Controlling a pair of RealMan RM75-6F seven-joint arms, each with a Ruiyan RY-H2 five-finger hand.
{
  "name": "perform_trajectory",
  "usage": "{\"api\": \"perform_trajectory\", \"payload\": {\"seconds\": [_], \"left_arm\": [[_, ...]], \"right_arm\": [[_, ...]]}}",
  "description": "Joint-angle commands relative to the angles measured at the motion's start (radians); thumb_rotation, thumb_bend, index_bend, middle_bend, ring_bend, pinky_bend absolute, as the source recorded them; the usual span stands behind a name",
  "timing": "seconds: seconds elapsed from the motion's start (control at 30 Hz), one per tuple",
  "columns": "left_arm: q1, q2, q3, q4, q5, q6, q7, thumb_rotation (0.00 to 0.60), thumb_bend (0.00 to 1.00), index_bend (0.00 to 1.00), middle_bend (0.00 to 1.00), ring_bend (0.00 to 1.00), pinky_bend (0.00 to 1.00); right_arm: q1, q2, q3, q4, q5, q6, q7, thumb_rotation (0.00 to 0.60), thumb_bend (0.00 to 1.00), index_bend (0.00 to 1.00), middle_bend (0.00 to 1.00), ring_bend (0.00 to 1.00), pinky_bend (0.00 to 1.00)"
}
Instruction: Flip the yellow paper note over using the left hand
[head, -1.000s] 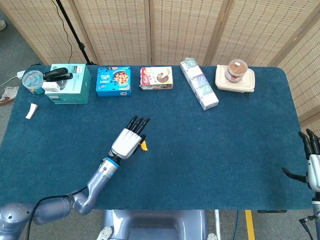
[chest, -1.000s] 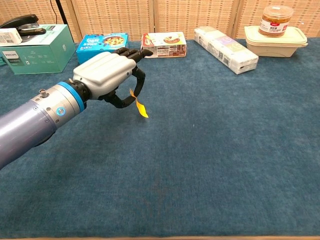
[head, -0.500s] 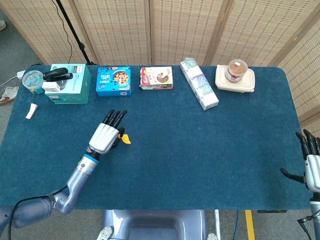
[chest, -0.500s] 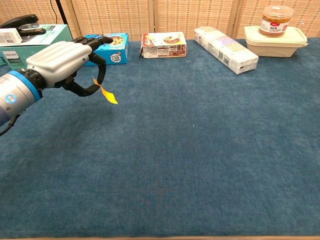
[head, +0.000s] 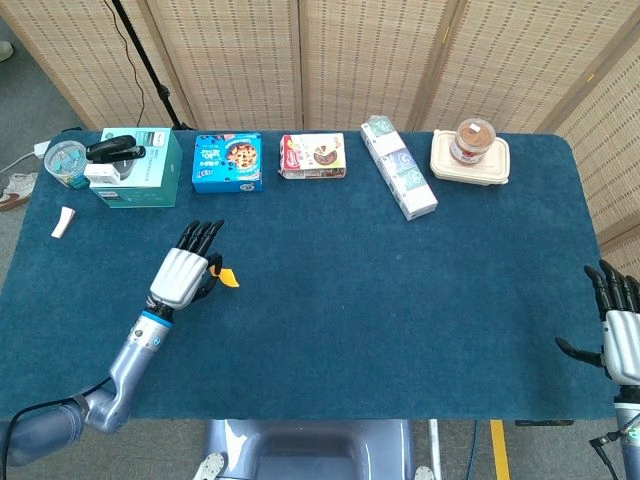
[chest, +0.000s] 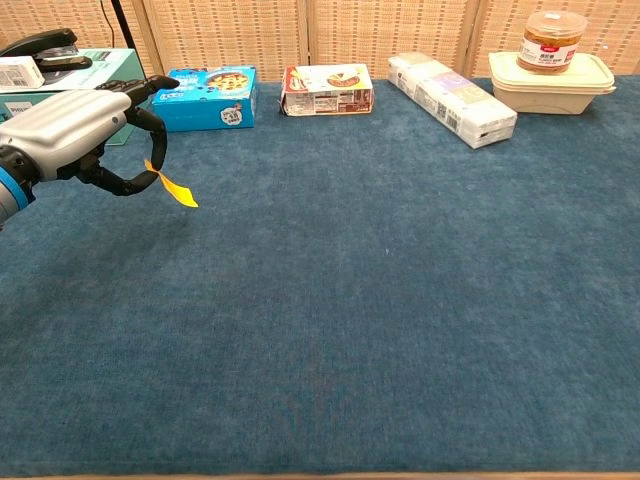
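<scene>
Since the earlier frames, the left hand (chest: 75, 135) has been carried leftward. The yellow paper note (chest: 172, 187) is pinched at its fingertips, lifted above the table (chest: 400, 300). Next, rotation and lowering are called for.

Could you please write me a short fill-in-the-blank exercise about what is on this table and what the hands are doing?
1. The left hand pinches a ___ paper note.
2. The black stapler sits on the ___ box.
3. The jar stands on a ___ food container.

Missing words: yellow; teal; beige
</scene>
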Motion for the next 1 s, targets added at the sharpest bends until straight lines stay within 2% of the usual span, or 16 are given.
{"api": "perform_trajectory", "payload": {"seconds": [0.03,0.17,0.23,0.37,0.43,0.63,0.83,1.0], "left_arm": [[0.004,0.002,0.0,0.001,0.002,0.001,-0.005,0.6,0.54,0.63,0.0,0.0,0.0],[0.006,0.006,0.0,-0.003,0.003,-0.001,-0.008,0.6,0.54,0.59,0.0,0.0,0.0],[0.009,0.014,0.001,-0.013,0.001,-0.006,-0.012,0.6,0.52,0.52,0.0,0.0,0.0],[0.013,0.05,0.005,-0.058,-0.012,-0.034,-0.008,0.6,0.38,0.1,0.0,0.0,0.0],[0.017,0.067,0.006,-0.077,-0.013,-0.034,0.0,0.6,0.31,0.01,0.0,0.0,0.0],[0.056,0.133,0.007,-0.148,-0.003,0.022,-0.006,0.6,0.13,0.0,0.0,0.0,0.0],[0.15,0.246,0.021,-0.239,-0.008,0.129,-0.012,0.6,0.12,0.0,0.0,0.0,0.0],[0.268,0.351,0.045,-0.338,-0.093,0.194,0.053,0.6,0.12,0.0,0.0,0.0,0.0]], "right_arm": [[-0.001,0.001,0.0,0.0,0.0,0.0,0.001,0.6,0.0,0.0,0.0,0.0,0.0],[0.0,0.002,0.0,-0.001,-0.001,0.0,0.004,0.6,0.0,0.0,0.0,0.0,0.0],[-0.001,0.002,0.0,-0.001,-0.002,0.002,0.005,0.6,0.0,0.0,0.0,0.0,0.0],[-0.001,0.003,0.0,-0.002,-0.002,0.003,0.006,0.6,0.0,0.0,0.0,0.0,0.0],[-0.002,0.003,0.001,-0.002,-0.002,0.004,0.005,0.6,0.0,0.0,0.0,0.0,0.0],[-0.003,0.004,0.0,-0.005,-0.004,0.008,0.005,0.6,0.0,0.0,0.0,0.0,0.0],[-0.004,0.005,0.0,-0.009,-0.01,0.014,0.003,0.6,0.0,0.0,0.0,0.0,0.0],[-0.005,0.002,-0.003,-0.013,-0.023,0.027,-0.017,0.6,0.0,0.0,0.0,0.0,0.0]]}}
